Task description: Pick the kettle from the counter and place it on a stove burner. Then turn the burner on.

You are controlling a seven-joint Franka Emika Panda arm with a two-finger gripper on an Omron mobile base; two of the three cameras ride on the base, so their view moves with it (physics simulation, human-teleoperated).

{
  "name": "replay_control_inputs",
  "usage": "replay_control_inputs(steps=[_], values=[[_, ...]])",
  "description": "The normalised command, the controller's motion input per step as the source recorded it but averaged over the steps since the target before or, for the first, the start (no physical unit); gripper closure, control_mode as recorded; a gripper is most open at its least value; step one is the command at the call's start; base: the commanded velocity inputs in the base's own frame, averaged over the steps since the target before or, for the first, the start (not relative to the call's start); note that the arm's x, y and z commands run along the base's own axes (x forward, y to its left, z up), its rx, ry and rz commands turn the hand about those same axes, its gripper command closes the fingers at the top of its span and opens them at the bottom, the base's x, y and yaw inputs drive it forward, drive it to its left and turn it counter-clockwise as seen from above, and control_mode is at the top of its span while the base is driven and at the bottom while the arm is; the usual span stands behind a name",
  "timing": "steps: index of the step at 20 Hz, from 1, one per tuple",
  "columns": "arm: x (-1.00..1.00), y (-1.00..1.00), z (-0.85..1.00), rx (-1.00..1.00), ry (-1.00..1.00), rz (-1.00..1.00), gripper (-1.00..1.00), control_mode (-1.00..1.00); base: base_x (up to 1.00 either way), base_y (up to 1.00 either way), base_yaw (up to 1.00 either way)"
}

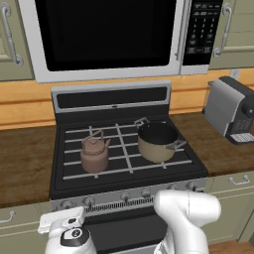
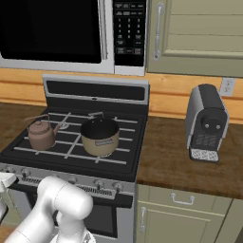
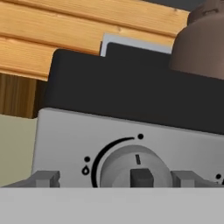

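The small copper-brown kettle [image 1: 94, 155] [image 2: 42, 134] stands upright on the grate over the front-left stove burner [image 1: 74, 162]; in the hand view its body [image 3: 201, 41] shows at the top right. My gripper [image 3: 114, 179] [image 1: 62, 219] is low in front of the stove's silver control panel, at its left end. It is open, and its two fingertips [image 3: 43, 178] stand wide on either side of a round grey knob [image 3: 135, 168] without touching it. The knob's pointer mark points up. The dark wood counter [image 1: 25, 158] flanks the stove.
A tan pot [image 1: 157, 141] [image 2: 99, 136] with a dark inside sits on the right burners. A grey coffee machine [image 1: 232, 109] [image 2: 205, 122] stands on the right counter. A microwave [image 1: 106, 34] hangs above the stove. More knobs [image 1: 145, 192] line the panel.
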Motion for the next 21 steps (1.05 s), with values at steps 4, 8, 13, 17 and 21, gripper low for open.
replay_control_inputs(steps=[4,8,13,17,21], values=[[-0.22,0.84,0.24,-0.3,0.05,0.11,-1.0,-1.0,0.0,0.0,0.0],[-0.22,0.88,0.31,-0.31,0.06,0.12,-1.0,-1.0,0.0,0.0,0.0],[-0.28,0.94,0.32,-0.31,0.05,0.13,-1.0,-1.0,0.0,0.0,0.0],[-0.35,0.99,0.34,-0.28,0.05,0.13,-1.0,-1.0,0.0,0.0,0.0],[-0.39,1.0,0.3,-0.27,0.05,0.13,-1.0,-1.0,0.0,0.0,0.0]])
